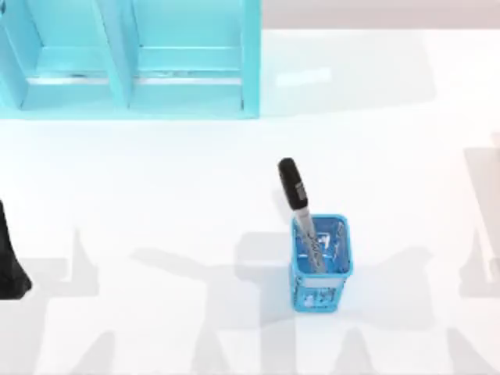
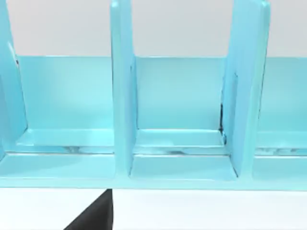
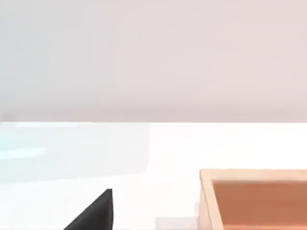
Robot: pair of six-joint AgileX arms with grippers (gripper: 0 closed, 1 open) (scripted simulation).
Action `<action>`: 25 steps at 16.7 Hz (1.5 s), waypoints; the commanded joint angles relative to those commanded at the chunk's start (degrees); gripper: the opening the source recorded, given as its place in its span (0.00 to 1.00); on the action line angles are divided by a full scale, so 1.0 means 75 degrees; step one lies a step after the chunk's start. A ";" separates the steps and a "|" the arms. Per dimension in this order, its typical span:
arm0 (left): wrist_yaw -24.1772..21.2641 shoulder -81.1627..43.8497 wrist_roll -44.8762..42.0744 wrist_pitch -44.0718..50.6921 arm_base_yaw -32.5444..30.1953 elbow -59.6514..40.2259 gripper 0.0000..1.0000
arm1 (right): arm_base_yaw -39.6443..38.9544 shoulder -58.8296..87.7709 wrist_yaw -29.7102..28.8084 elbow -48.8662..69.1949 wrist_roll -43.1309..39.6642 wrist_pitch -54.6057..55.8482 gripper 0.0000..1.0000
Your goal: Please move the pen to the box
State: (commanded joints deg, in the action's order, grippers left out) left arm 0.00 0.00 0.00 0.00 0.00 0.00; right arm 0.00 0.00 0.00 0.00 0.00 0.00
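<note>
The pen (image 1: 299, 205) stood in the blue mesh holder (image 1: 320, 266) on the white worktop (image 1: 156, 195), right of centre in the top view. Its black cap leaned toward eleven o'clock and its silver barrel ran down toward five o'clock into the holder. The first step was probably the grasp: take the cap end, pinch across the long axis, then lift along the lean so the holder would not tip. The box (image 3: 254, 199) lay ahead of the right wrist camera. The left arm (image 1: 9, 269) sat at nine o'clock. I cannot tell whether either end effector was spread or pressed together.
</note>
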 joint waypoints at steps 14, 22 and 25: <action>0.0000 0.0000 0.0000 0.0000 0.0000 0.0000 1.00 | -0.2439 0.5421 0.1639 0.2131 -0.0021 0.0613 1.00; 0.0000 0.0000 0.0000 0.0000 0.0000 0.0000 1.00 | -0.3926 0.8981 0.2637 0.3430 -0.0033 0.0987 1.00; 0.0000 0.0000 0.0000 0.0000 0.0000 0.0000 1.00 | -0.3994 0.9127 0.2683 0.3490 -0.0034 0.1004 1.00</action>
State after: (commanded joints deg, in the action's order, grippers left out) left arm 0.00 0.00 0.00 0.00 0.00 0.00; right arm -29.95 68.45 20.12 26.17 -0.25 7.53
